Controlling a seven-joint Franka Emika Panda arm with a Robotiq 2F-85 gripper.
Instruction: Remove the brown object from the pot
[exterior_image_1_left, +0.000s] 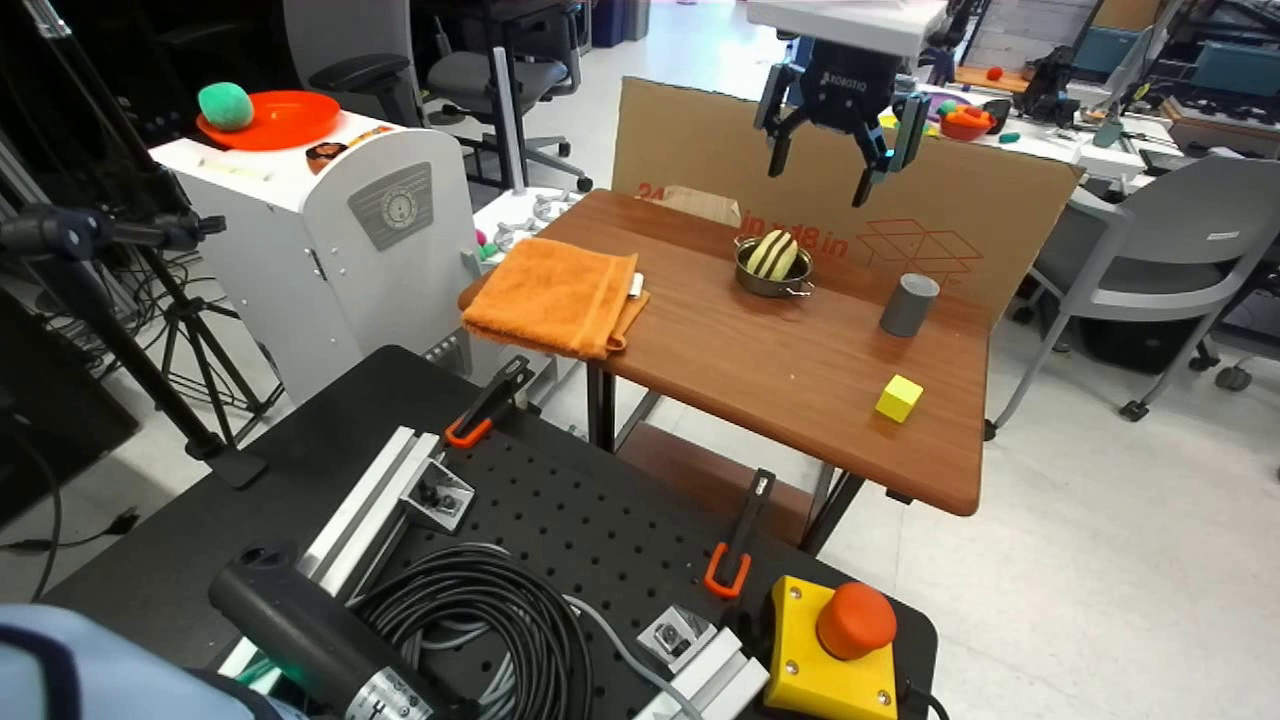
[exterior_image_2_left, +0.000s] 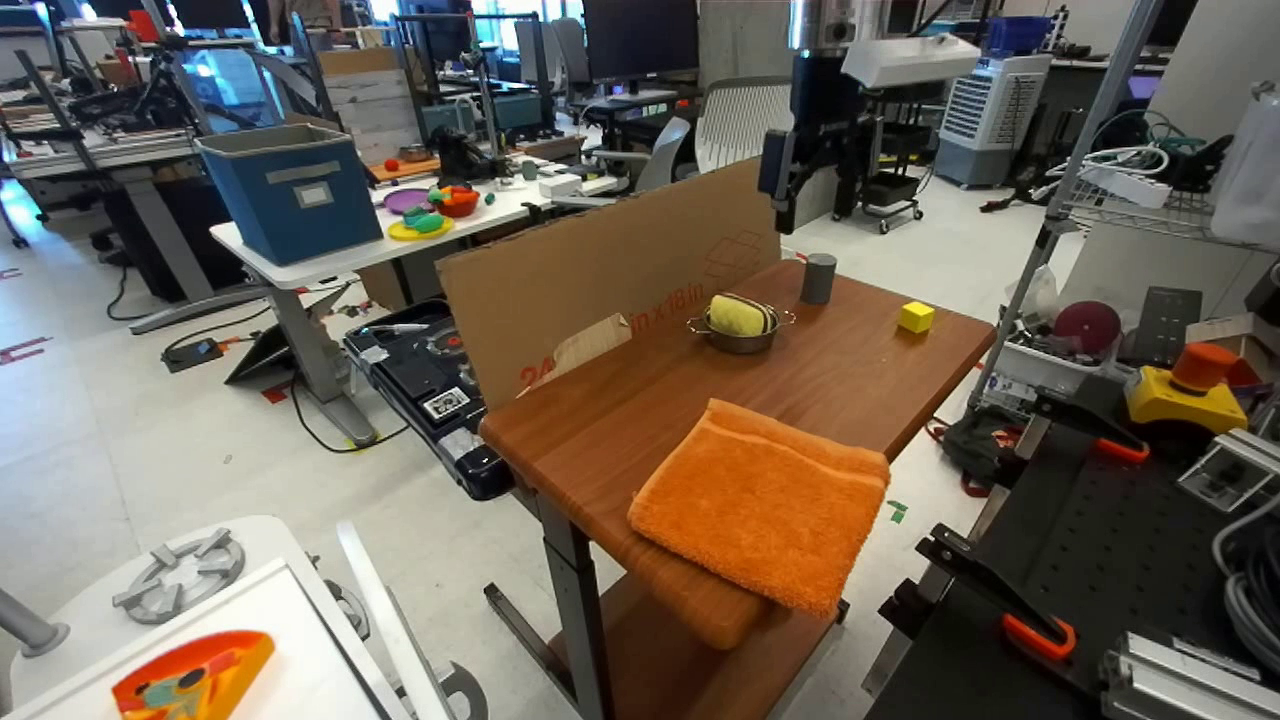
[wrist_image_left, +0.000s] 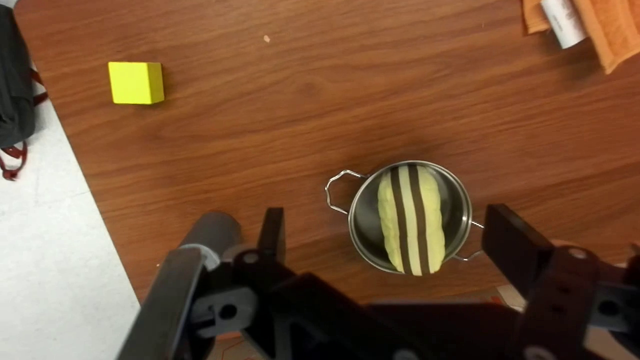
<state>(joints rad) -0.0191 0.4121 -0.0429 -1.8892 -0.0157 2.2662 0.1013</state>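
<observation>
The brown object is a rounded yellow item with dark-brown stripes (exterior_image_1_left: 773, 256); it also shows in an exterior view (exterior_image_2_left: 738, 315) and in the wrist view (wrist_image_left: 411, 225). It lies in the small silvery pot (exterior_image_1_left: 765, 287), which has wire handles and stands on the table; the pot also shows in an exterior view (exterior_image_2_left: 741, 344) and in the wrist view (wrist_image_left: 366, 217). The item's top rises above the rim. My gripper (exterior_image_1_left: 822, 180) is open and empty, high above the table. In the wrist view its fingers (wrist_image_left: 386, 220) appear on either side of the pot, apart from it.
A grey cylinder cup (exterior_image_1_left: 909, 305) stands beside the pot. A yellow block (exterior_image_1_left: 899, 397) lies near the table edge, and a folded orange cloth (exterior_image_1_left: 560, 295) at the other end. A cardboard panel (exterior_image_1_left: 690, 130) stands upright along the table's side behind the pot.
</observation>
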